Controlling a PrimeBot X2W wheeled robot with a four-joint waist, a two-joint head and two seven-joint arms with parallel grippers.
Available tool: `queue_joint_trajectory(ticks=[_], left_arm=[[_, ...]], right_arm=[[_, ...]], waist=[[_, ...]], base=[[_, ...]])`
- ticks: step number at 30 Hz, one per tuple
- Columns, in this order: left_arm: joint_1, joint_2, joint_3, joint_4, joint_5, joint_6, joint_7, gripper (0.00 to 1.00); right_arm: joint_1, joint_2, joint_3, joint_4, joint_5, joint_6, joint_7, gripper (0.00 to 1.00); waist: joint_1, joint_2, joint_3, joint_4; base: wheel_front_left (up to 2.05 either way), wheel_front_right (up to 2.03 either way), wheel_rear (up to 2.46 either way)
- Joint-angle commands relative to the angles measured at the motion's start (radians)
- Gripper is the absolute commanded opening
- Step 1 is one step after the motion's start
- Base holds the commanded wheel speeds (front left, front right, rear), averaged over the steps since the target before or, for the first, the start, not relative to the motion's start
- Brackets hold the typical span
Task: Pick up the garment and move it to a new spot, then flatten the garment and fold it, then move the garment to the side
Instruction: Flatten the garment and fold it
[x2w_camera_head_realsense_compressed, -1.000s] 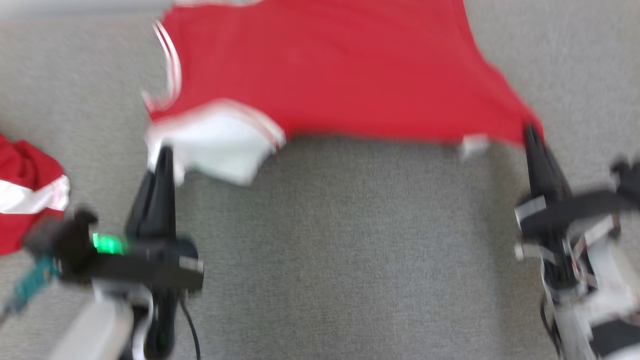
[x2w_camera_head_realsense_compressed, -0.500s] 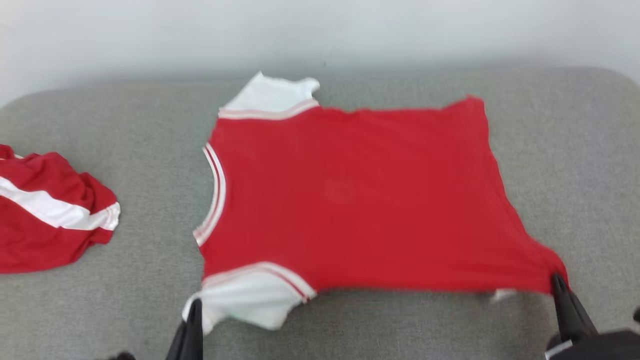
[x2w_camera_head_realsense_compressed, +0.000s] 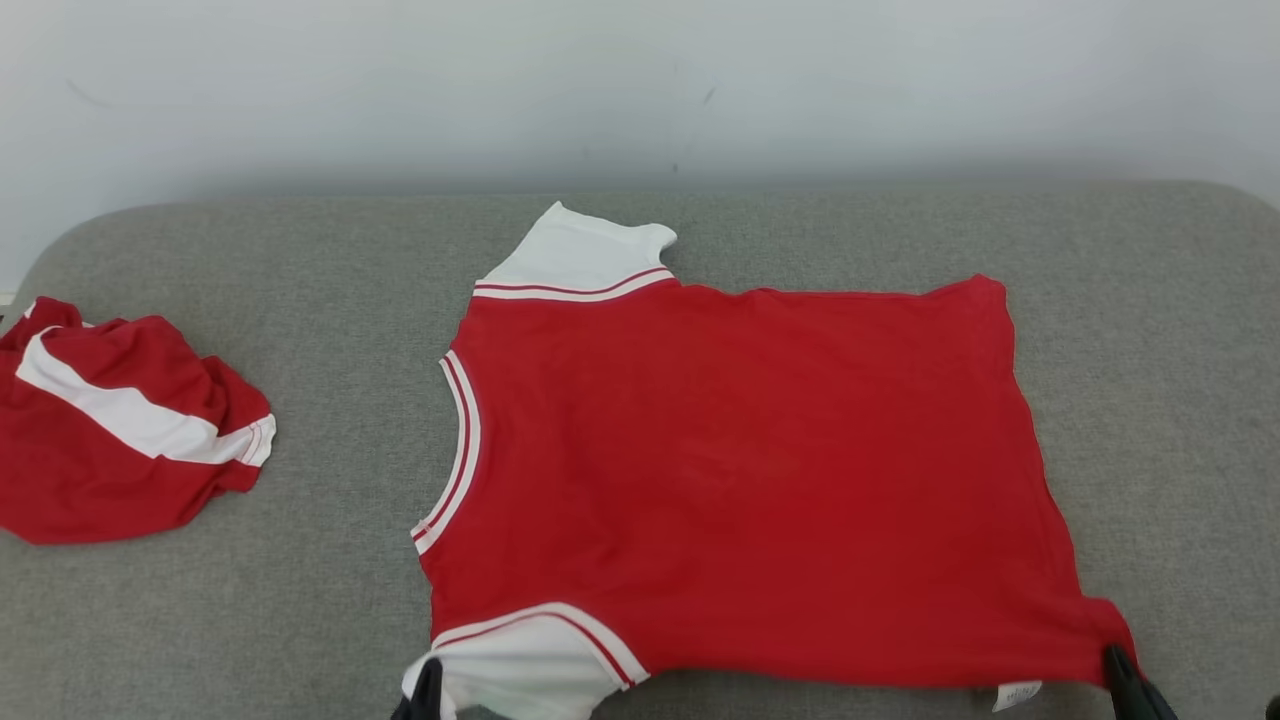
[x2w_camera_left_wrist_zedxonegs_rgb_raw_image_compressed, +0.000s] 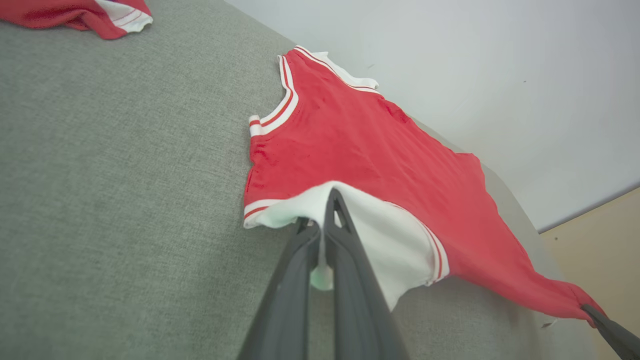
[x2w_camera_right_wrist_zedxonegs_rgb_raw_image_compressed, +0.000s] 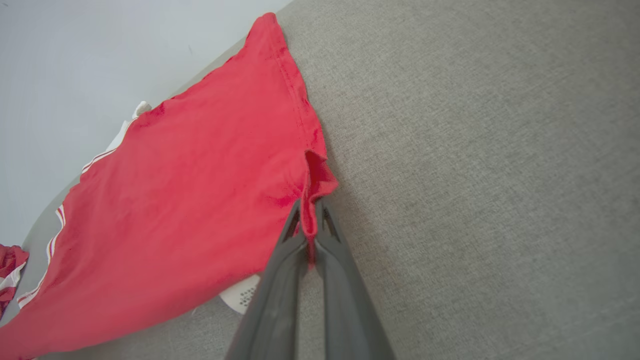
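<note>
Cloth (x2w_camera_head_realsense_compressed: 120, 430), perhaps shorts, left of garment (x2w_camera_head_realsense_compressed: 740, 480).

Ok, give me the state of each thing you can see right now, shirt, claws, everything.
red shirt, spread nearly flat on the grey cushion, near corners pinched
left claw, shut on the shirt's near white sleeve
right claw, shut on the shirt's hem corner
other red garment, crumpled, lying apart at the left

No readable txt; tag (x2w_camera_head_realsense_compressed: 1018, 694) on garment (x2w_camera_head_realsense_compressed: 740, 480) illegible
</note>
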Motion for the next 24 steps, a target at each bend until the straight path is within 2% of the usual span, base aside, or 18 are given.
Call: queue_joint_trajectory(ticks=[1, 5, 11, 18, 24], left_arm=[[-0.031, 0.007, 0.003, 0.006, 0.011, -0.008, 0.003, 0.00], [-0.111, 0.021, -0.011, 0.033, 0.033, -0.024, 0.036, 0.00], [-0.268, 0.038, -0.035, 0.123, 0.061, -0.060, 0.101, 0.00], [-0.447, 0.026, -0.042, 0.309, 0.065, -0.115, 0.142, 0.00], [-0.570, 0.012, -0.037, 0.492, 0.066, -0.162, 0.134, 0.00]], right_arm=[[-0.026, 0.002, 0.007, -0.011, 0.000, 0.000, 0.003, 0.00], [-0.083, 0.005, 0.017, -0.003, 0.007, 0.000, 0.015, 0.00], [-0.184, 0.005, 0.025, 0.077, 0.004, 0.000, 0.039, 0.00], [-0.321, 0.005, 0.033, 0.191, 0.022, 0.000, 0.062, 0.00], [-0.458, 0.005, 0.074, 0.298, -0.011, 0.000, 0.045, 0.00]], waist=[[0.0001, 0.0001, 0.007, -0.007], [0.0001, 0.0001, 0.011, -0.017], [0.0001, 0.0001, 0.018, -0.031], [0.0001, 0.0001, 0.028, -0.060], [0.0001, 0.0001, 0.052, -0.085]], base=[[0.00, 0.00, 0.00], [0.00, 0.00, 0.00], [0.00, 0.00, 0.00], [0.00, 0.00, 0.00], [0.00, 0.00, 0.00]])
